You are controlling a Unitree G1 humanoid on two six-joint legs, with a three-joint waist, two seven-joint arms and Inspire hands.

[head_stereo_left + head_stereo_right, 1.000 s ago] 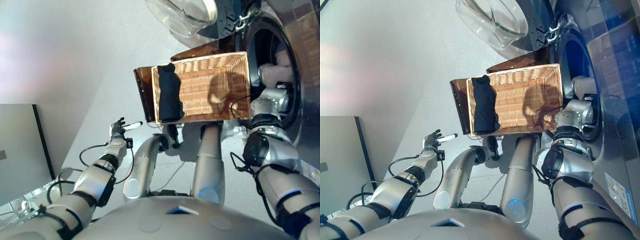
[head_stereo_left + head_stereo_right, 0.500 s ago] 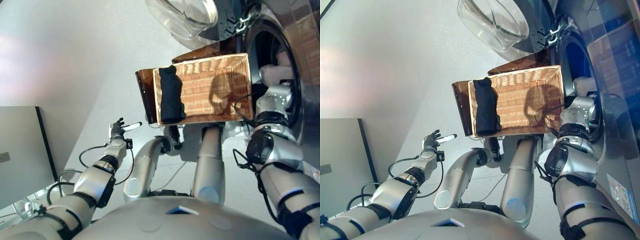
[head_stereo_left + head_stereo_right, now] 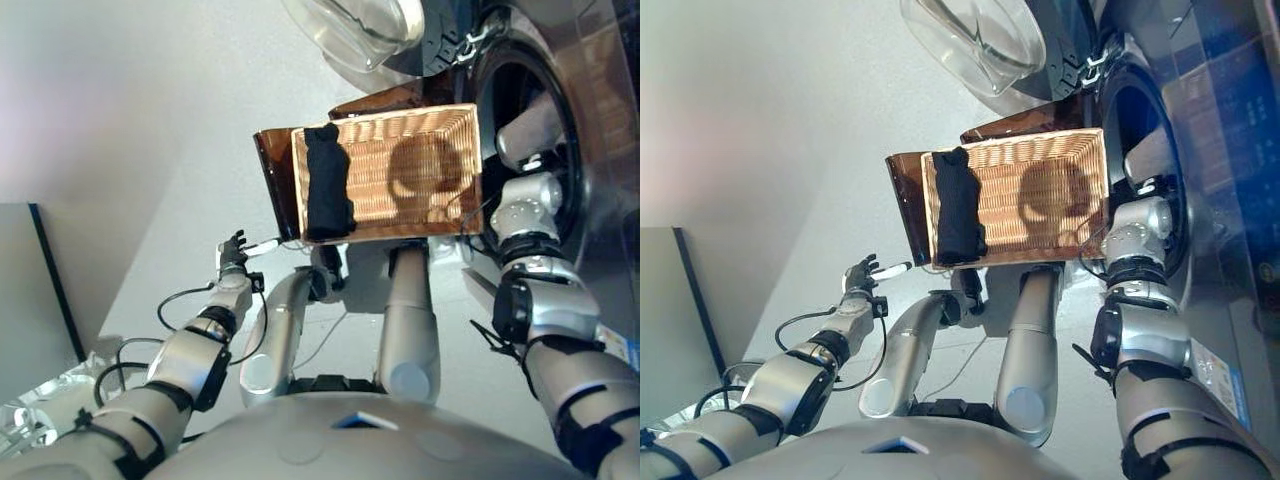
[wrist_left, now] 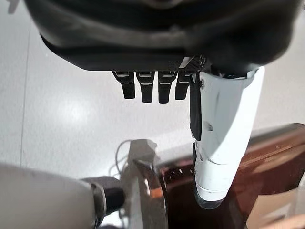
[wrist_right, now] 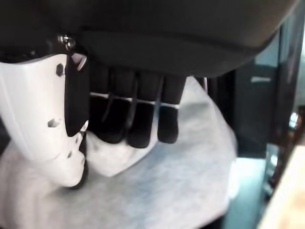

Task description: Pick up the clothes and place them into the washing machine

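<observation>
Grey garment (image 5: pixel 181 191) sits inside the washing machine drum (image 3: pixel 525 125), my right hand (image 5: pixel 133 114) seemingly pinching a fold of it. Black garment (image 3: pixel 325 185) lies in the wicker basket (image 3: pixel 420 170). My left hand (image 3: pixel 236 255) hangs relaxed, empty.

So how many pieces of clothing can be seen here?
2. A black garment lies at the left end of the wicker basket; a light grey garment is pinched by the right hand at the washing machine drum. More may be hidden inside.

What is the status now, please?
Right hand shut on grey cloth at washing machine. Left hand open, idle. Black garment in basket.
</observation>
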